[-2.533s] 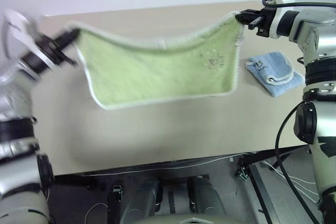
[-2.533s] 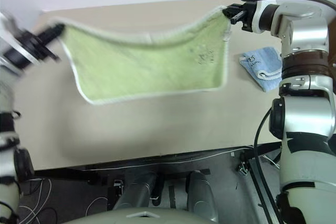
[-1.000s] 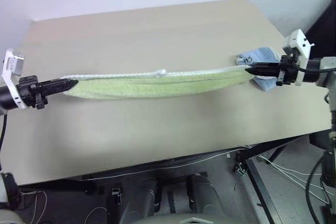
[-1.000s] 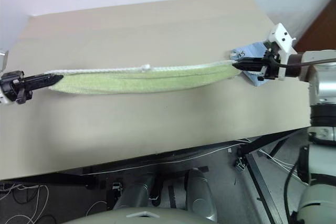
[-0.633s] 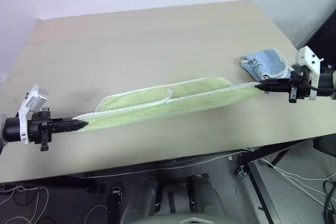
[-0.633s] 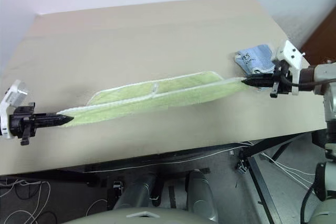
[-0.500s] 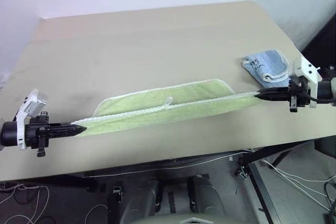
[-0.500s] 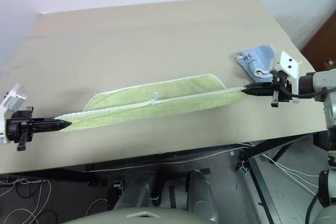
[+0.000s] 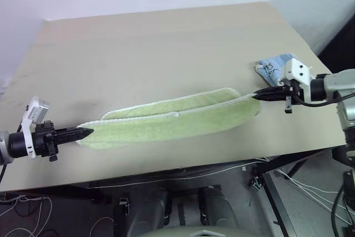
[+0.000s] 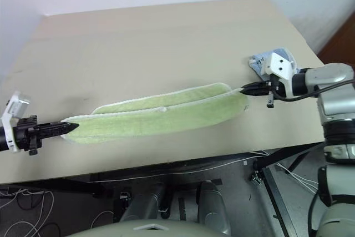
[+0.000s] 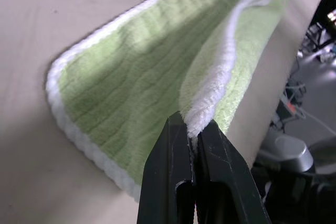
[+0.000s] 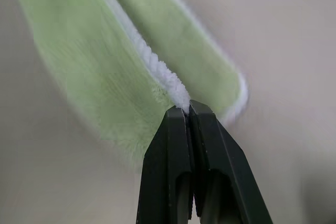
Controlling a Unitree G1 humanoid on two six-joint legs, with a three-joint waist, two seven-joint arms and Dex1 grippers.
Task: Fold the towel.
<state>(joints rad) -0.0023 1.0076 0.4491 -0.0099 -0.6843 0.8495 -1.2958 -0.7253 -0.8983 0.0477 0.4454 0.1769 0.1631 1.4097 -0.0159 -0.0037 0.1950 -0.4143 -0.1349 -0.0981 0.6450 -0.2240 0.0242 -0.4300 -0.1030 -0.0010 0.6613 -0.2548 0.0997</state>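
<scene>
The towel (image 9: pixel 172 121) lies as a long band across the near half of the tan table (image 9: pixel 155 43), running from near left toward the right, one layer laid partly over another with the far layer's white corded edge showing behind. It looks light and limp: terry cloth that sags between supports and will slide or bunch rather than hold a crease (so it needs laying down, not dropping). The corded edging is the firm part, and both claws have taken it there.

The left gripper (image 9: pixel 83 133) reaches in low and almost level from the near left, fingers clamped together on the towel's left corner edging. The right gripper (image 9: pixel 260 95) points leftward from the right, clamped on the right corner edging. The folded light blue cloth (image 9: pixel 272 68) sits just behind it.
</scene>
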